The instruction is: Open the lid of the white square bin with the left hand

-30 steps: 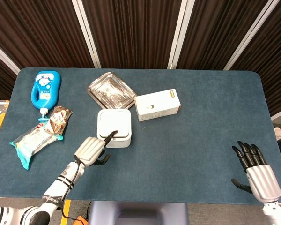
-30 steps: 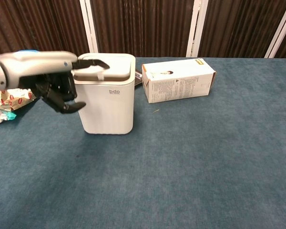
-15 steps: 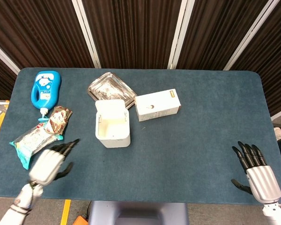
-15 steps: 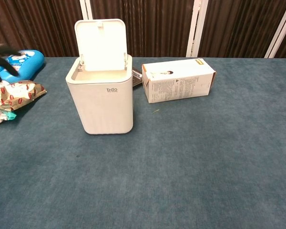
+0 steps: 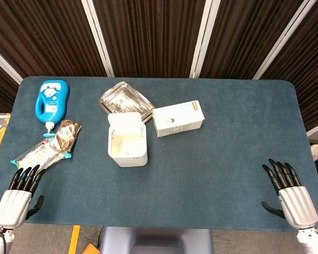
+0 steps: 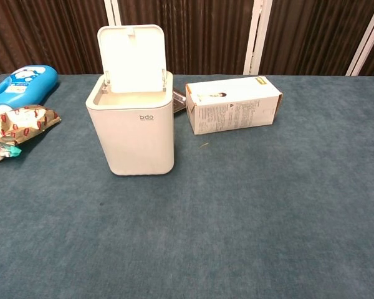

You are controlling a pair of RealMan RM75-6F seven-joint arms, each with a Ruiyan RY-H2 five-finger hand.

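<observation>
Your left hand (image 5: 17, 197) rests at the near left bench (image 5: 212, 174) edge, fingers extended, grasping nothing. Your right hand (image 5: 289, 193) lies likewise released at the near right edge. Both sit well apart from the work. At mid-bench, the white square bin (image 6: 134, 128) stands with its lid (image 6: 131, 57) hinged upright. Judge the task complete. Just beyond, a cardboard box (image 6: 234, 103) lies on its side.

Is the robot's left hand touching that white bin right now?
Apart. The head view shows the left hand at the table's near left corner, with bare blue table between it and the white bin, whose lid stands open.
</observation>
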